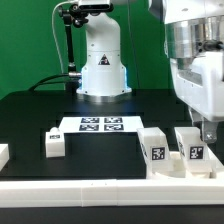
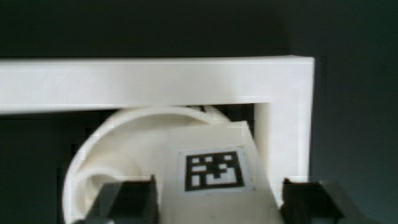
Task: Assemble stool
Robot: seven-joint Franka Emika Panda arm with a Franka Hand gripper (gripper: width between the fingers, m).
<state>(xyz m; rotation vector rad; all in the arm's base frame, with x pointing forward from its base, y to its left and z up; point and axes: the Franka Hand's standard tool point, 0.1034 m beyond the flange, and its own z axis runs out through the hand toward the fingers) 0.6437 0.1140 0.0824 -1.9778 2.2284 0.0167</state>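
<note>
I have the hand (image 1: 207, 133) (image 2: 214, 205) down at the near end of the worktop (image 1: 40, 115), on the exterior view's right. It is half closed on a tagged stool leg (image 1: 193, 150) (image 2: 217, 168), with one finger (image 2: 121, 200) against each side. In the wrist view the leg stands over the round seat (image 2: 134, 150), which is tucked into the corner of the white rail (image 2: 143, 80) (image 1: 100, 187). A second tagged leg (image 1: 155, 148) stands just beside it, toward the exterior view's left. A third leg (image 1: 53, 143) lies well apart on that side. The marker board (image 1: 100, 124) lies mid-worktop.
</note>
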